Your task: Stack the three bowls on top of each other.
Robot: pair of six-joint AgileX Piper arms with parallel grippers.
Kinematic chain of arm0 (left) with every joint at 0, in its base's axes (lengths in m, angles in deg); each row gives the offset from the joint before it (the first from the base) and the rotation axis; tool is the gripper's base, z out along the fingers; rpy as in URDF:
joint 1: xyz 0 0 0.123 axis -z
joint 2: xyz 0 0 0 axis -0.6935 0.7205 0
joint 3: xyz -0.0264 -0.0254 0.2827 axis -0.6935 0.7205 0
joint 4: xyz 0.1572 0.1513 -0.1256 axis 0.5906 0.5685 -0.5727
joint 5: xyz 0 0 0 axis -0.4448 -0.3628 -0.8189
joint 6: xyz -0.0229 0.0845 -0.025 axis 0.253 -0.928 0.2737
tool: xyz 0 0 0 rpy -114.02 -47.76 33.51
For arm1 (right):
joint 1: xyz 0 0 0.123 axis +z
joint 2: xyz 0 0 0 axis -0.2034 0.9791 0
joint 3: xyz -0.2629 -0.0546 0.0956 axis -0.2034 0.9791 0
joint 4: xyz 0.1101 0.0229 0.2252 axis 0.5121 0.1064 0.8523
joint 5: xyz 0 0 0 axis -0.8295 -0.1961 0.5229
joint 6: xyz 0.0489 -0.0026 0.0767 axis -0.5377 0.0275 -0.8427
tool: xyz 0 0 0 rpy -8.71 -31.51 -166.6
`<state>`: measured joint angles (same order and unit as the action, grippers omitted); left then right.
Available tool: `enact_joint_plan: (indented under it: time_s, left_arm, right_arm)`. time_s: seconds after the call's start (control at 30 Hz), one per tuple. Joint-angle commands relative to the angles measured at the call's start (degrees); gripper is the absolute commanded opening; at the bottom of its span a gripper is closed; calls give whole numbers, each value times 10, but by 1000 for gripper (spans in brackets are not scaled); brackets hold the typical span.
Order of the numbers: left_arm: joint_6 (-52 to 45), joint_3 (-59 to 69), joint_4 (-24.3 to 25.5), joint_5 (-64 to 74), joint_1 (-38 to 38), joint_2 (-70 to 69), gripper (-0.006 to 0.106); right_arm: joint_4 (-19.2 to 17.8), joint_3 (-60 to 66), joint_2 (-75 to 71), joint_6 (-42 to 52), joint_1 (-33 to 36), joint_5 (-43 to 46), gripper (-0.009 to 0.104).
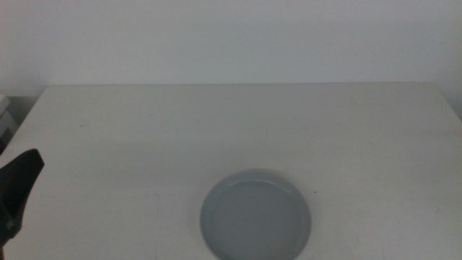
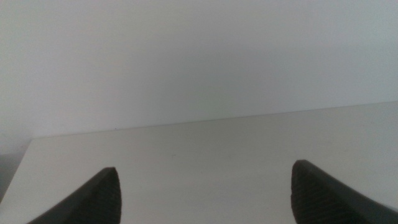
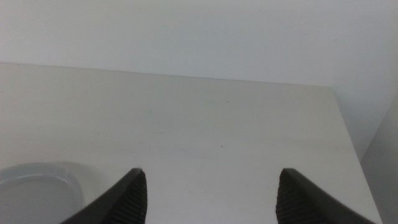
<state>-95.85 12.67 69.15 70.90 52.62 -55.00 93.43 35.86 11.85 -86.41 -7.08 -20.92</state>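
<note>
A smooth, glossy grey bowl (image 1: 257, 215), round and shallow with a low rim, is sitting on the matte white table (image 1: 238, 123) near its front edge, its near side cut off by the frame. The left gripper (image 2: 205, 193) is waiting at the near left, its ribbed dark jaws spread wide and empty. The right gripper (image 3: 208, 196) is about half open, holding nothing, the bowl's rim (image 3: 37, 190) well away from the jaws.

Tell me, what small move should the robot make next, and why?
Probably it should wait or look for more bowls. Only one bowl shows, grey, near the table's front edge, with nothing visibly stacked on it. Both tools are open and empty: the left tool sits at the table's left edge, the right tool high up, well away from the bowl. Otherwise, the right tool could ease toward its rim.
</note>
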Motion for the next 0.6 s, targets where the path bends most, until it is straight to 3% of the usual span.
enact_joint_plan:
  time_s: [0.0,0.2,0.57]
  left_arm:
    - [3,-15,-10,-41,0,4,105]
    - [3,2,-10,-39,-1,-45,105]
    - [3,183,-10,-35,-1,-176,105]
  right_arm:
    - [-6,-11,5,7,-4,43,52]
    - [-4,81,-65,7,-4,48,52]
    - [-7,242,-260,7,-21,71,52]
